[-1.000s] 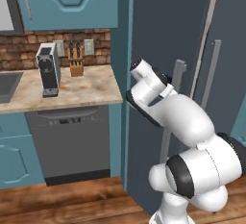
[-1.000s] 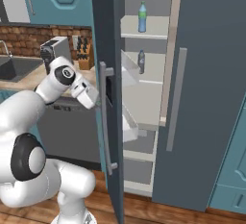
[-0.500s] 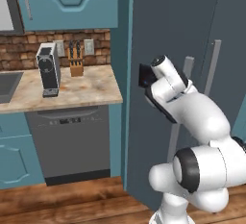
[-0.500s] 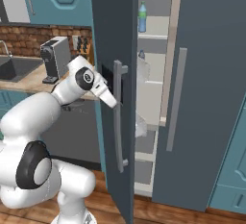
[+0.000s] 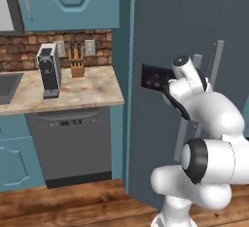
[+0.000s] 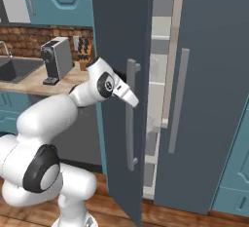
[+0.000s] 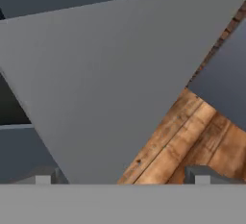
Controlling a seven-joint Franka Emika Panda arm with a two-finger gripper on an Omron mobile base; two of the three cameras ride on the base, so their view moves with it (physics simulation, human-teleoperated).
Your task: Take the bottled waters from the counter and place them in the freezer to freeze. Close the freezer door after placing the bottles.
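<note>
The slate-grey freezer door (image 6: pixel 114 31) stands nearly shut, leaving a narrow gap onto the freezer's pale shelves (image 6: pixel 159 36). My gripper (image 5: pixel 165 85) presses against the door's bar handle, to the right of the small black control panel (image 5: pixel 153 77). In the hand view the gripper (image 7: pixel 122 176) is open, nothing between its fingertips (image 7: pixel 44 175), with the grey bar handle close ahead. The bottled waters are hidden behind the door. The counter (image 5: pixel 87 92) lies to the left.
A coffee machine (image 5: pixel 48 70) and a knife block (image 5: pixel 76 66) stand on the counter, above the dark dishwasher (image 5: pixel 73 143). The sink (image 5: pixel 7 87) is at far left. A second grey door (image 6: pixel 214 75) stays shut on the right. Wooden floor (image 7: pixel 192 141) lies below.
The freezer door has swung much further toward shut, and the arm has followed it to the right. The shelf with a bottle, visible earlier, is now covered.
</note>
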